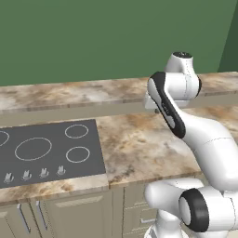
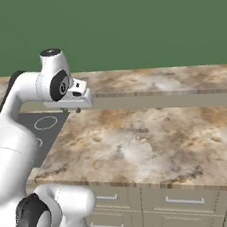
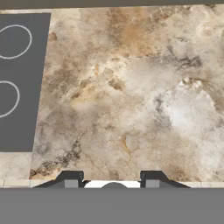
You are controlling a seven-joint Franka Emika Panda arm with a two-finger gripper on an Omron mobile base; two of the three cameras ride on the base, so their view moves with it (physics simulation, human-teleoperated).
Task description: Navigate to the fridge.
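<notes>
Base: you faced the marble worktop (image 1: 139,144) beside the cooktop (image 1: 46,151), so the route remained undriven.
Jaws (image 3: 111,181): apart, empty, tucked for travel.

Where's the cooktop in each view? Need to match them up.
Left base view: cooktop at lower left, knobs along its near edge.
Right base view: far left edge, partly behind the arm.
Hand view: left side, two ring burners.
Shared landmark: marbled brown counter bordering it.
</notes>
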